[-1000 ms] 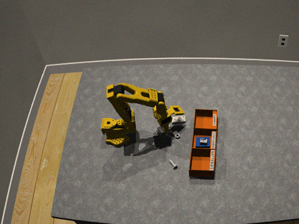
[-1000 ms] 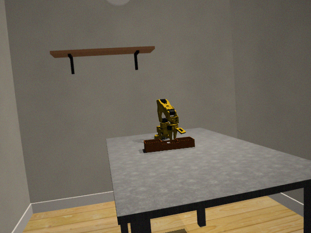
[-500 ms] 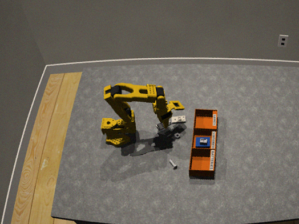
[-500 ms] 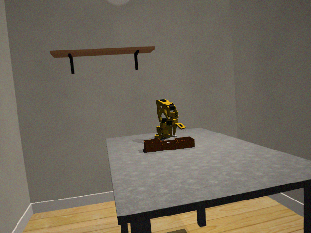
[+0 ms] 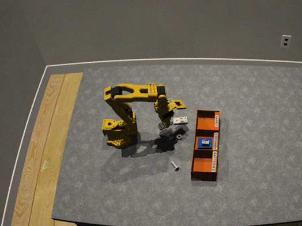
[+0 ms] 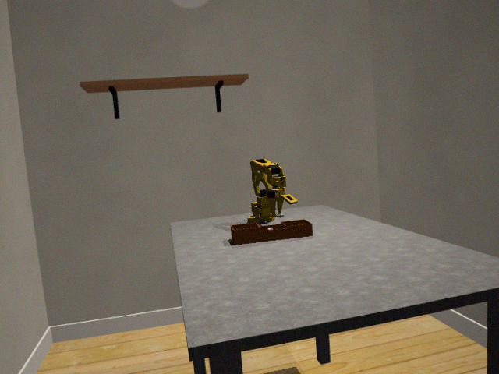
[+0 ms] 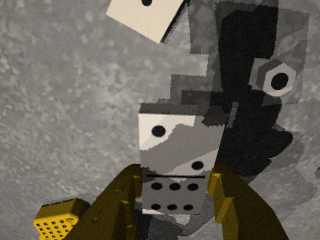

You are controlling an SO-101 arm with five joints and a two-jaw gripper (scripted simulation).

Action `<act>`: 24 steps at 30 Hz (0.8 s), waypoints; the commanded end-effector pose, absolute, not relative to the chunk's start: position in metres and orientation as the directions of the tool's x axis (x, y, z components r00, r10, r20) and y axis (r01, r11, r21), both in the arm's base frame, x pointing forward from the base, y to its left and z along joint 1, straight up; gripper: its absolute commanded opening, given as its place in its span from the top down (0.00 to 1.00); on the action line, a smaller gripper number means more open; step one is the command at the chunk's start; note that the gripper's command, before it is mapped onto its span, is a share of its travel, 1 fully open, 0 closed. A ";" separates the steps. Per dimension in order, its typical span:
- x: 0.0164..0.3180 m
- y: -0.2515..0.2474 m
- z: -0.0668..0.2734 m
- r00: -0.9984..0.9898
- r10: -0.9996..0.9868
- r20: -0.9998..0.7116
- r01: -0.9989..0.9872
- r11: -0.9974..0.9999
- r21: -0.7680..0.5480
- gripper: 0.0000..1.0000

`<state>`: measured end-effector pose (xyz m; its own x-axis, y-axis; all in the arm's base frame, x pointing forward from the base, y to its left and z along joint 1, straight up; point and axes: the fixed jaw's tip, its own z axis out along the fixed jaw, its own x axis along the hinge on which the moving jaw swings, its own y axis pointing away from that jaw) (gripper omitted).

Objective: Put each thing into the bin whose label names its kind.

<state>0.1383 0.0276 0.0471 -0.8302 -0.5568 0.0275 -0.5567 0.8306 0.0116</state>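
Note:
My gripper (image 7: 176,190) is shut on a white die with black pips (image 7: 175,160) and holds it above the table; the die also shows in the top view (image 5: 161,126) under the yellow arm (image 5: 134,102). A steel hex nut (image 5: 178,136) lies in the arm's shadow, right of the die in the wrist view (image 7: 279,82). A steel bolt (image 5: 174,165) lies nearer the front. The orange three-part bin (image 5: 206,144) stands to the right, with a blue item (image 5: 204,143) in its middle part.
The bin's labels face the arm along its right wall; the two end parts look empty. In the exterior view the bin (image 6: 270,232) stands in front of the arm (image 6: 269,188). The table's edges are far from the arm.

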 end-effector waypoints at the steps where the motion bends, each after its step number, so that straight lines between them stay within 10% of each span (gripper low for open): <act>1: 0.146 0.028 0.055 -0.837 -0.547 -0.017 -0.547 0.837 -0.008 1.00; 24: 0.179 0.034 0.067 -0.886 -0.460 -0.067 -0.459 0.888 -0.023 1.00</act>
